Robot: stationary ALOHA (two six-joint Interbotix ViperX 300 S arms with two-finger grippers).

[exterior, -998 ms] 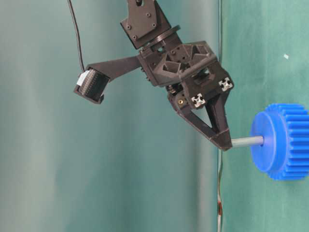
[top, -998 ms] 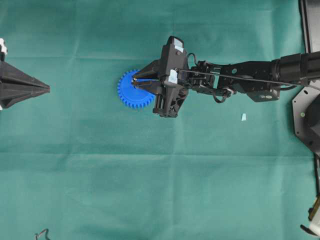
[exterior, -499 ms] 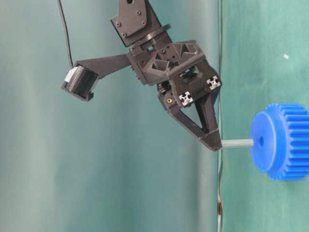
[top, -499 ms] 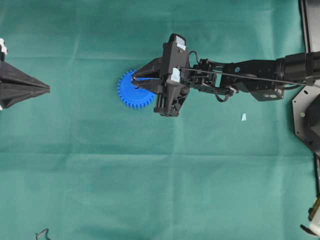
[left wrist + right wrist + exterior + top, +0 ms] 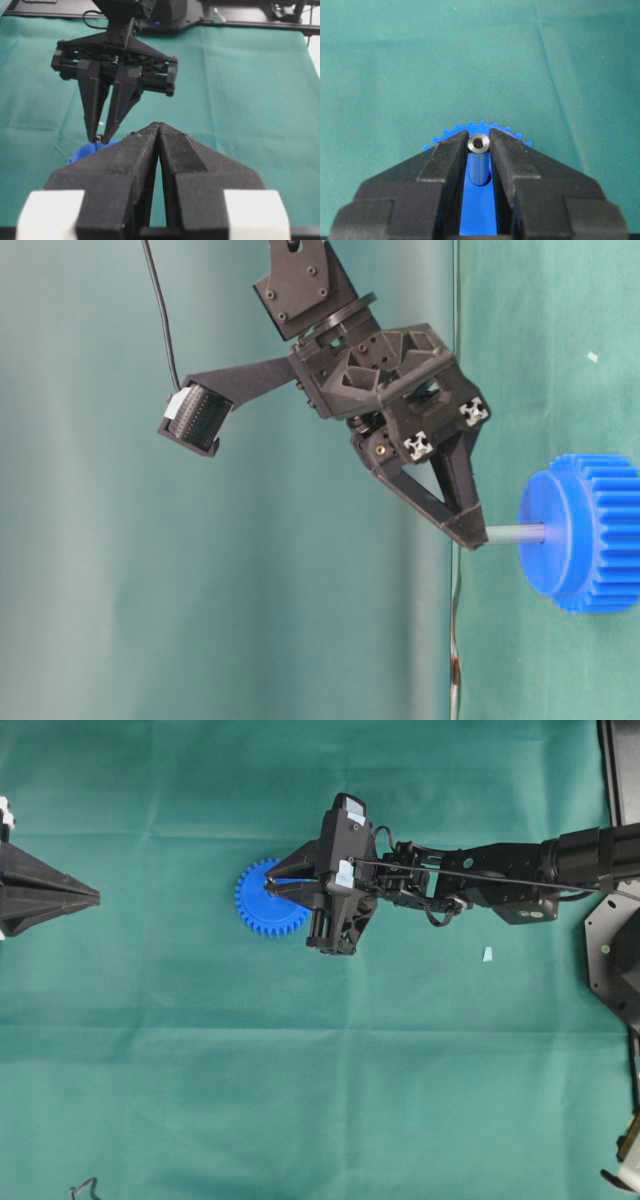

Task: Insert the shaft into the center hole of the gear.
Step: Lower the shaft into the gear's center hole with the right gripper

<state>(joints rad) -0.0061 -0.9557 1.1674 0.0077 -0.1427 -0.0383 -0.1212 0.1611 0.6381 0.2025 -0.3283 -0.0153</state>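
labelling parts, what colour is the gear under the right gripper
Bright blue; the gear shows best in the table-level view.

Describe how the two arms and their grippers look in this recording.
Both are matte black plastic. The right gripper has tapered triangular jaws, a ribbed open frame with white cross-shaped inserts, and a thin black cable above. The left gripper has matching wedge jaws with white patches at the base.

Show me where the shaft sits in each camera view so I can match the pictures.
Overhead: the shaft is a shiny speck at the right gripper tips, over the gear.
Table-level: a grey rod running from the fingertips to the gear's hub.
Left wrist: barely visible, a dark nub between the far gripper's tips.
Right wrist: seen end-on, clamped between the fingers.
Shared landmark: the blue gear.
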